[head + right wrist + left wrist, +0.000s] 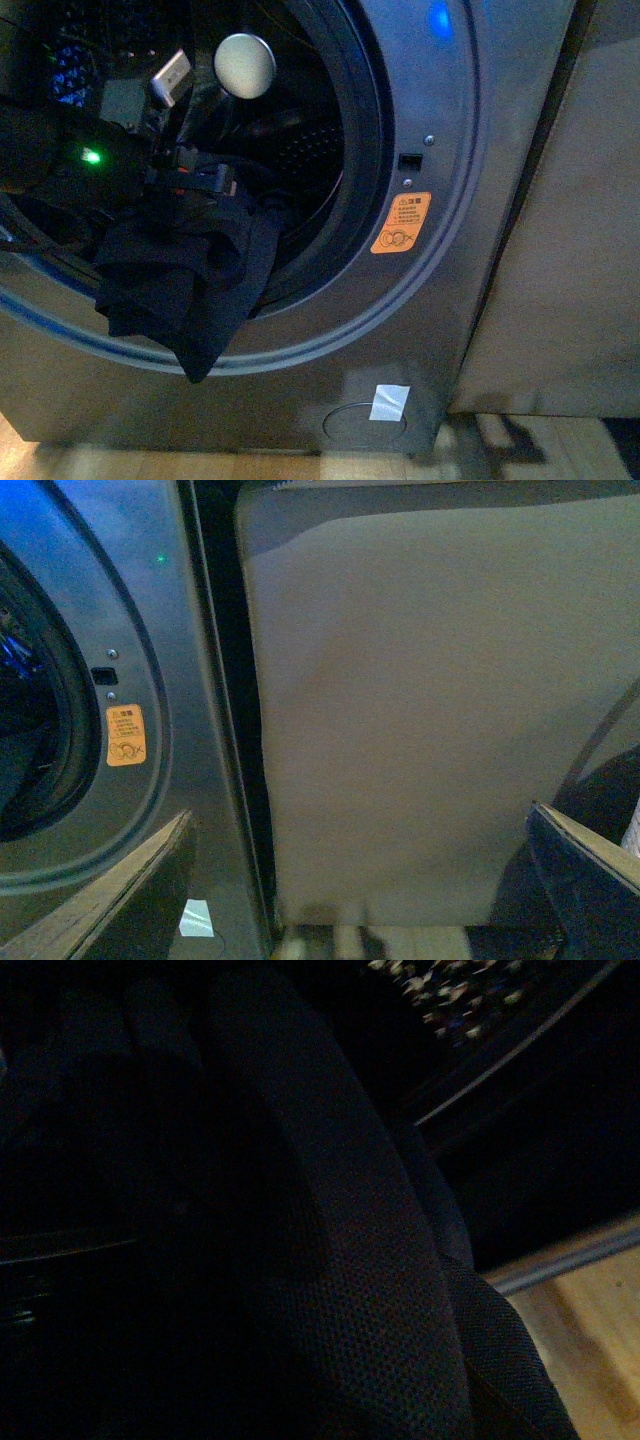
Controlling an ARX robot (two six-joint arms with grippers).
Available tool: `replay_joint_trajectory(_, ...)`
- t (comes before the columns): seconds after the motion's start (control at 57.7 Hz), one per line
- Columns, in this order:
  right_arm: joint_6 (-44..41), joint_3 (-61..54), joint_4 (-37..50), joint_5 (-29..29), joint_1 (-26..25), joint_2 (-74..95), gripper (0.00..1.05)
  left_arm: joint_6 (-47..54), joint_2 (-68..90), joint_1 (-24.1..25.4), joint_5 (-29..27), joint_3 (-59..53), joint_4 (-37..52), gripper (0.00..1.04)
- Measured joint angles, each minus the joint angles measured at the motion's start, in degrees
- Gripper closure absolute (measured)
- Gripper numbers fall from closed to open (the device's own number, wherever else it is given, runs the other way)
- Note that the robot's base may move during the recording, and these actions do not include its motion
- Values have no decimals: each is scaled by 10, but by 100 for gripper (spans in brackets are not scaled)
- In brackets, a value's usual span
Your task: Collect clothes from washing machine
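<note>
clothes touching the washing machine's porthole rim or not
Touching. Front view: the clothes drape over the lower porthole rim of the washing machine and hang across it.

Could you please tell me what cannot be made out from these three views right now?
Front view: left gripper jaws blend into the dark clothes; grip unclear.
Left wrist view: fabric fills the frame, hiding the fingers.
Front view: arm and shadow hide what else lies inside the washing machine.
Right wrist view: right gripper fingers cut off by the frame edge.
Both views: orange sticker print too small.
</note>
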Motion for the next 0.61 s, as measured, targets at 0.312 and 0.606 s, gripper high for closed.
replay_joint_trajectory(0.312, 0, 0, 0, 0, 0, 0, 7, 19, -194, 2, 67, -124, 17, 97)
replay_joint_trajectory(0.606, 0, 0, 0, 0, 0, 0, 7, 24, -353, -21, 128, -111, -9, 97)
